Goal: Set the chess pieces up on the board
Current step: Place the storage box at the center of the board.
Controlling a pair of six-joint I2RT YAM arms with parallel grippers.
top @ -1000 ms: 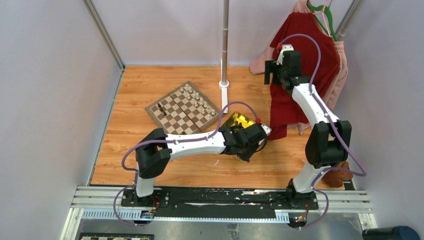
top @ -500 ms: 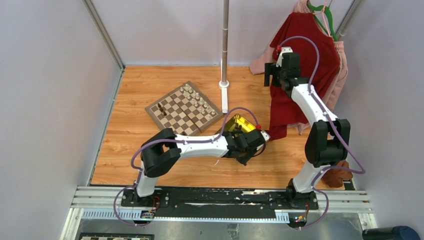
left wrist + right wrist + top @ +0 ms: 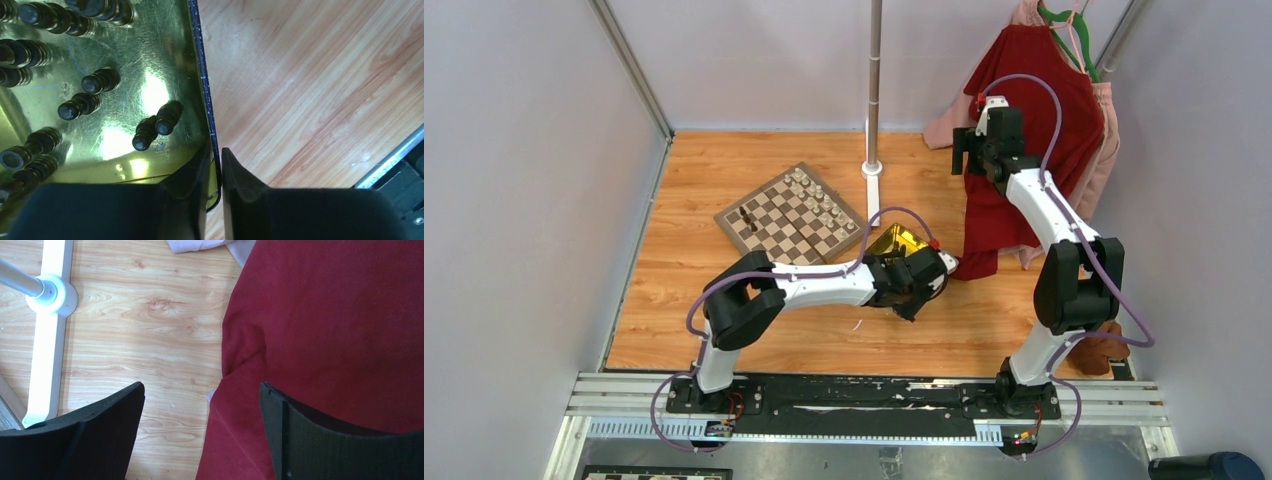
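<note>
Covering the whole cell floor, a wood-grain surface (image 3: 684,200) is seen, with a red garment (image 3: 1024,100) hung at its far right and a pole (image 3: 873,120) standing on a white foot at the far middle.

The board (image 3: 779,240) is laid flat on the far left half of the surface. It is turned like a diamond, so that one corner points toward the far wall and another toward the pole's foot.

A yellow tray (image 3: 894,238) is found just right of the board and appears level.

The right hand (image 3: 202,400) is held high in front of the red garment, its fingers set wide apart with nothing between them. The left hand (image 3: 216,152) is brought together on the tray's blue-edged rim, one finger inside the tray and one outside.

Cream chess pieces (image 3: 819,200) are stood in rows along the board's far right edge, and a dark piece (image 3: 744,215) is set near its left corner. More dark pieces (image 3: 155,125) are standing in the tray. The two nearest the rim stand side by side, long axes running from lower left to upper right in the left wrist view, rounded ends toward the lower left.
</note>
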